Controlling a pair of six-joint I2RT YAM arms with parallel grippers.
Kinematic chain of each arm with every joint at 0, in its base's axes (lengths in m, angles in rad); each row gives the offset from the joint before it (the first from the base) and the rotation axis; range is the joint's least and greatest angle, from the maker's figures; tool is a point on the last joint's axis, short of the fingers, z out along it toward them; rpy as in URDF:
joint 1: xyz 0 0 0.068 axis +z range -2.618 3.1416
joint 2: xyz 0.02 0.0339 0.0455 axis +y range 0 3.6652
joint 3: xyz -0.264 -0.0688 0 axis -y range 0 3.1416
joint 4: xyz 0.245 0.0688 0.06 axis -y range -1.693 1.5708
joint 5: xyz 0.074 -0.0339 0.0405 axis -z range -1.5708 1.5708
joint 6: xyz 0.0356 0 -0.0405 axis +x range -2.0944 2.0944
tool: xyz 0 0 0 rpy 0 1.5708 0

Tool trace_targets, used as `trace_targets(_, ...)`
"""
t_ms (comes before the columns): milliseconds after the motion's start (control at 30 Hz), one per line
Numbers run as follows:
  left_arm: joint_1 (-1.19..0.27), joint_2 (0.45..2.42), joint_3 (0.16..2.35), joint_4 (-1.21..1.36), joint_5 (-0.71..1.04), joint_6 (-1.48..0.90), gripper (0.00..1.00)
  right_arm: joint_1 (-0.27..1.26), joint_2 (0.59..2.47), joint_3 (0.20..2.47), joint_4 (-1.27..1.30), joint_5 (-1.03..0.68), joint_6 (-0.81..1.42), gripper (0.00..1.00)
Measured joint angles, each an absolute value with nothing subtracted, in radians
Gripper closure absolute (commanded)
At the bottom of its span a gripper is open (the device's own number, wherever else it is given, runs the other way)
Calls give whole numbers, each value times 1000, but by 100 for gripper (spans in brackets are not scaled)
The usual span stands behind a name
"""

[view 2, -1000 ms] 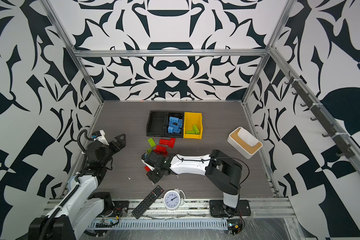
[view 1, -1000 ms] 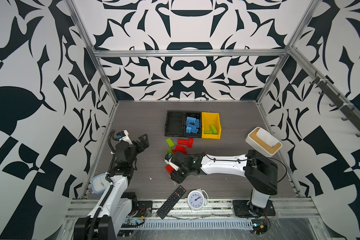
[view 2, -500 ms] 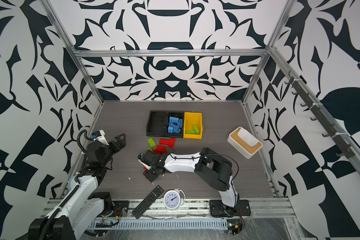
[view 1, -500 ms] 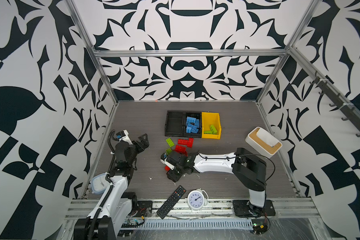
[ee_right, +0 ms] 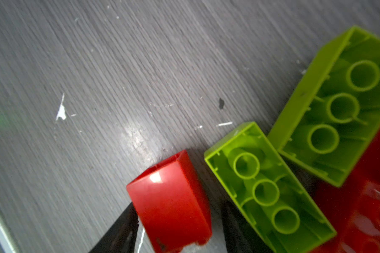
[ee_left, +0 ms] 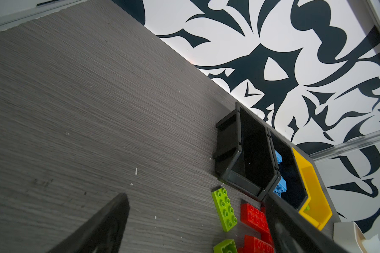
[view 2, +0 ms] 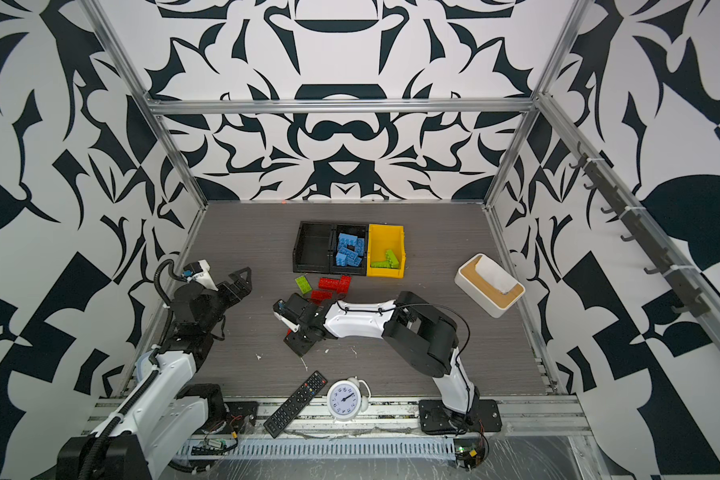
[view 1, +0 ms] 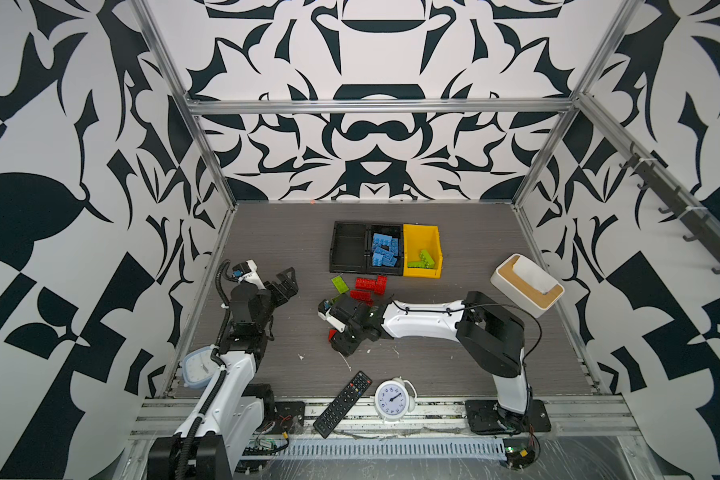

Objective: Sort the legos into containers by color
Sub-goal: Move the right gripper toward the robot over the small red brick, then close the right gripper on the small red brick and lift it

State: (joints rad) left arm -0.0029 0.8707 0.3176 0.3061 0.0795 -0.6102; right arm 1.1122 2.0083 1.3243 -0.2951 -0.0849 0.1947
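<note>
In the right wrist view a smooth red lego (ee_right: 171, 203) lies on the table between the fingers of my right gripper (ee_right: 178, 210). The jaws stand open, with a gap on one side of the piece. Two lime green legos (ee_right: 270, 192) lie upside down beside it. In both top views this gripper (view 1: 344, 343) (view 2: 298, 343) is low, in front of the loose red legos (view 1: 371, 284) and a green one (view 1: 340, 284). Behind them one black container (view 1: 332, 249) is empty, the other holds blue legos (view 1: 385, 249), and the yellow container (view 1: 422, 272) holds green ones. My left gripper (view 1: 285, 282) (ee_left: 195, 198) hangs open at the left, holding nothing.
A black remote (view 1: 341, 403) and a white alarm clock (view 1: 391, 399) lie at the front edge. A pale blue clock (view 1: 194, 368) sits by the left arm's base. A white box with a wooden rim (view 1: 524, 282) stands at the right.
The right arm has swung its elbow leftward and the gripper has shifted slightly left over the red piece, its jaws spreading. The left arm has not moved.
</note>
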Motion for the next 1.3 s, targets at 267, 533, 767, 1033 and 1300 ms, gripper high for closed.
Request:
trace_targets(267, -3, 868, 318, 306, 80, -610, 1, 1112, 2024, 1344, -295, -94, 170, 43)
trace_targets(533, -3, 868, 318, 306, 80, -610, 0, 1112, 2024, 1350, -297, -88, 165, 53)
trace_targets(767, -3, 868, 318, 305, 80, -610, 0, 1112, 2024, 1350, -294, -87, 160, 63)
trace_targets(1033, -3, 868, 318, 305, 80, -610, 1, 1112, 2017, 1350, -294, -89, 162, 65)
trace_targets(1300, -3, 868, 318, 305, 80, -610, 1, 1095, 1923, 1364, -295, -89, 173, 67)
